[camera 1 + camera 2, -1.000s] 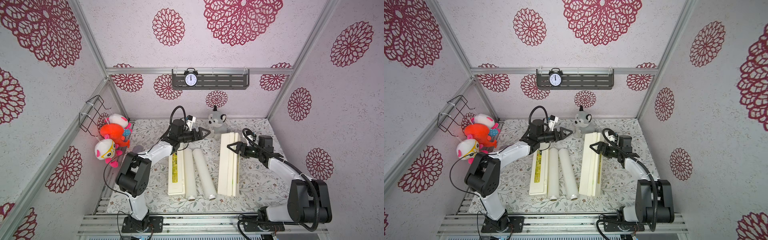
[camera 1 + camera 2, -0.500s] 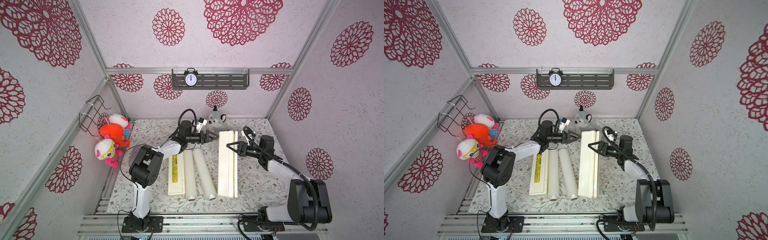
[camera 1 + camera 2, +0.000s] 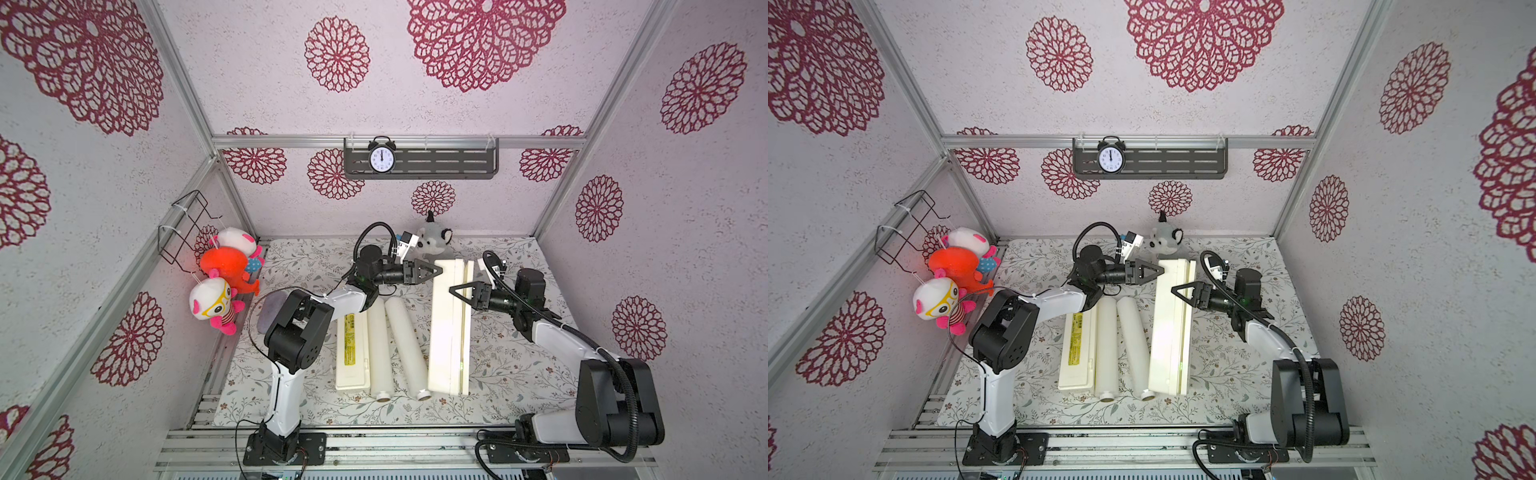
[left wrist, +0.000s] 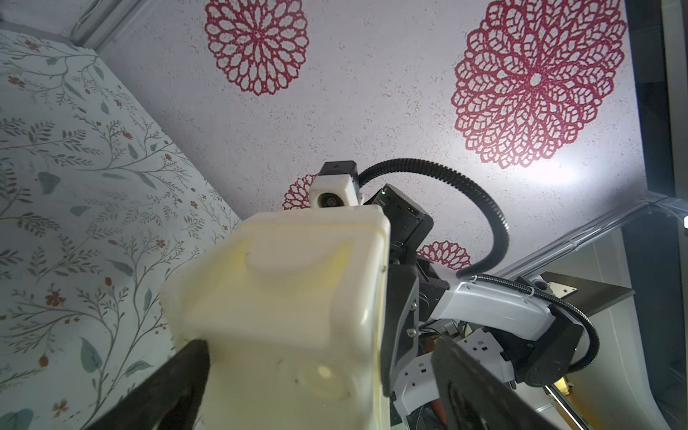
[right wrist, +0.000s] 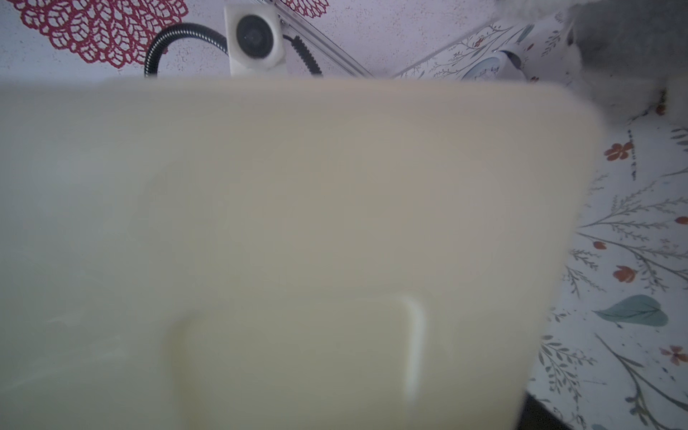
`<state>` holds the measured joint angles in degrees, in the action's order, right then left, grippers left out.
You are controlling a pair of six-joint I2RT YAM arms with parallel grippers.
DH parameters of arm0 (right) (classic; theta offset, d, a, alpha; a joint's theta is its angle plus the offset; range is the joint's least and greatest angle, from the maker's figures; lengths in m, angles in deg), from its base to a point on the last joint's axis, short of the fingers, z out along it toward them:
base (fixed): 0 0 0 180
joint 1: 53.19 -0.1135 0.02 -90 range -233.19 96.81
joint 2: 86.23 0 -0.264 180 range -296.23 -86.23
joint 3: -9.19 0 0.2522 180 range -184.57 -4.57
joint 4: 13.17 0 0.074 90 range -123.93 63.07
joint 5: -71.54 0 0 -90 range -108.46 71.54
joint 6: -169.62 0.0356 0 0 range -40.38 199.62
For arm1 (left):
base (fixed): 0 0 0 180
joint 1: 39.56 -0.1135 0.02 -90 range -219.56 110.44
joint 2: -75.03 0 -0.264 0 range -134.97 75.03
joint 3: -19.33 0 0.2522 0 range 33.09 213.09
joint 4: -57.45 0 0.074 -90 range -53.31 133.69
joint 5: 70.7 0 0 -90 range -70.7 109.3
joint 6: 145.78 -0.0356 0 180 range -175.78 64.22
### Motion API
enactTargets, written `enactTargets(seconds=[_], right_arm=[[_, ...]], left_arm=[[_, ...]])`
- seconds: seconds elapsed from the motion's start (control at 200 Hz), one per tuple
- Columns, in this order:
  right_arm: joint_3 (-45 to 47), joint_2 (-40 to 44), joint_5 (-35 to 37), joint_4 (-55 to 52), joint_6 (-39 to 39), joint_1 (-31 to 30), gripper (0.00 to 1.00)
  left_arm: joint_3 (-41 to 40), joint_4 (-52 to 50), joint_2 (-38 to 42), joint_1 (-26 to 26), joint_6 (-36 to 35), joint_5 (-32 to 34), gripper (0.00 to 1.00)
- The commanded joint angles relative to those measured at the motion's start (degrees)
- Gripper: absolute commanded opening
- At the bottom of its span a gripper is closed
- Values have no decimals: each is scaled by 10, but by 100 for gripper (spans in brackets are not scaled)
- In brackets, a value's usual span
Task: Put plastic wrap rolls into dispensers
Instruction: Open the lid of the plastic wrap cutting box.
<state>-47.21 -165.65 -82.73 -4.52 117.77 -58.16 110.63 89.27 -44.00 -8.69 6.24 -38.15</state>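
both plastic wrap rolls (image 3: 380,345) lie bare on the floral mat (image 3: 519,374), side by side, their length running 12 to 6 o'clock. neither is in a box yet. the labelled dispenser (image 3: 352,361) lies just at their 9 o'clock side and looks shut. the second dispenser (image 3: 442,332) is at their 3 o'clock side, its 12 o'clock end held up off the mat by the right gripper.

the step in hand, i judge, is opening that second dispenser, since both arms are at its 12 o'clock end. the left gripper (image 3: 436,271) sits at its 9 o'clock side with jaws spread. in the left wrist view one finger (image 4: 186,372) touches the box's end corner while the other stands clear.

the right gripper (image 3: 454,289) reaches from 3 o'clock over the box's top, jaws wide around it. its wrist view is filled by blurred cream plastic, so i cannot tell whether the lid is up.

the next move calls for one arm to steady the body while the other lifts the lid along its seam — then a roll can go in.
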Motion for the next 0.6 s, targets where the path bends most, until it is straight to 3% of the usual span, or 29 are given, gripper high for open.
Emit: enactTargets(seconds=[0.0,0.125,0.36,0.595], right_arm=[[-27,6,-40,18,6,-12,68],[-28,5,-45,18,6,-12,67],[-36,-5,-55,26,8,-29,67],[-36,-18,-58,46,24,-30,67]], left_arm=[[16,-143,27,10,-100,28,98],[29,-205,34,10,-146,35,98],[46,-145,25,21,-110,-17,98],[9,-88,44,22,-91,-20,98]])
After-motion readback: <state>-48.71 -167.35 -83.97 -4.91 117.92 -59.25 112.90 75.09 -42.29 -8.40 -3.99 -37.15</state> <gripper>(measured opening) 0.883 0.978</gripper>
